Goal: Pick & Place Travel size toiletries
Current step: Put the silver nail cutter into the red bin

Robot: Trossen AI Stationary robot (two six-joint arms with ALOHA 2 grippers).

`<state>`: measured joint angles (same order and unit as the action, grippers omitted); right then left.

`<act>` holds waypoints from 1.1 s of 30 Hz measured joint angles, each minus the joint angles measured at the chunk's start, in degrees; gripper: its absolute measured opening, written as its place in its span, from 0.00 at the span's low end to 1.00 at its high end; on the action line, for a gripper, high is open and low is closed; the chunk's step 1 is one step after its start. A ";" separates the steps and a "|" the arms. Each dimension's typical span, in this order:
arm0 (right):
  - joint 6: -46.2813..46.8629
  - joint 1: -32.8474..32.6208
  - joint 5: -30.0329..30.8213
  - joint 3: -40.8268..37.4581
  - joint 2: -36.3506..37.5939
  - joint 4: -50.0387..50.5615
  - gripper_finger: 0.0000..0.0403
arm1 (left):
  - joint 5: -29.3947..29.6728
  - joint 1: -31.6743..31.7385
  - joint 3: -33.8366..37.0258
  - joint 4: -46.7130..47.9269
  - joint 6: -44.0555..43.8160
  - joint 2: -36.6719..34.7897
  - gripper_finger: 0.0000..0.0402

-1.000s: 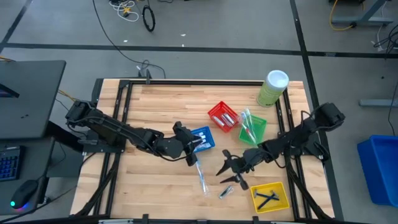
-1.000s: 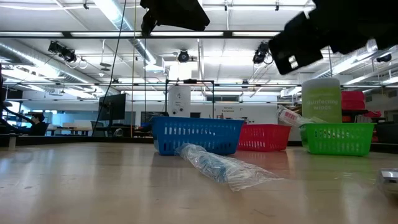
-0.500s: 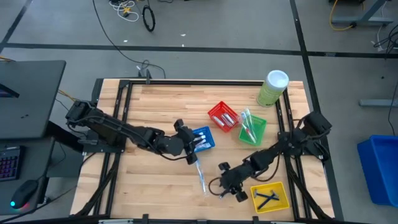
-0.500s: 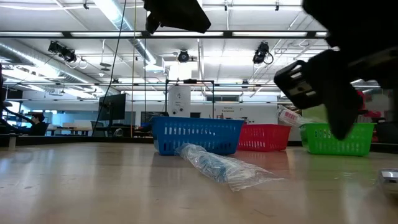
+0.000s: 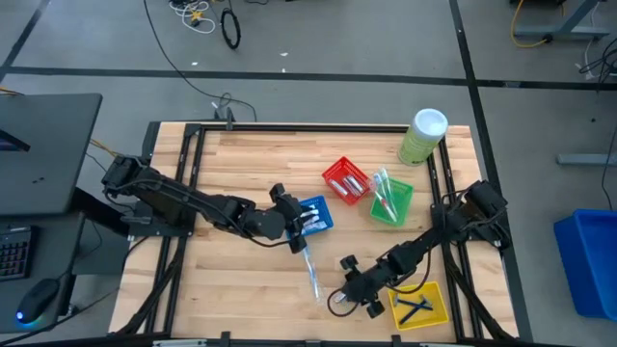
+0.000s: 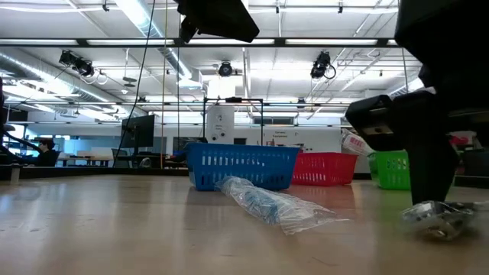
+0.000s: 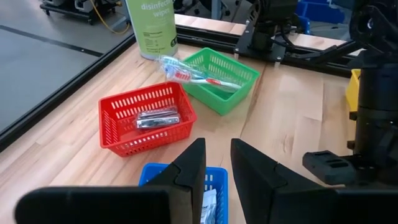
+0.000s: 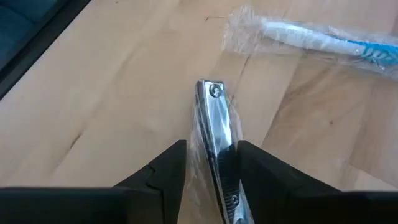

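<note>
The right gripper point(image 8: 211, 163) is low on the table's near side, fingers parted astride a plastic-wrapped silver metal nail clipper point(image 8: 217, 134), apparently not yet clamped, lined up to lift it. The left gripper point(image 7: 214, 171) hangs over the blue mesh basket point(image 5: 314, 215), fingers narrow; whether it holds anything is unclear.
</note>
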<state>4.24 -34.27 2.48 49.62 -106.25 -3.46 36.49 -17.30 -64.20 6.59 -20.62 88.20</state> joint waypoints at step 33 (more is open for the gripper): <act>8.94 26.55 37.58 -0.41 31.78 28.63 0.13 | 1.65 0.00 0.00 -0.43 -5.83 0.00 0.20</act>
<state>13.18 -7.72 40.06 49.21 -74.47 25.17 38.14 -17.30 -64.20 6.16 -26.46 88.20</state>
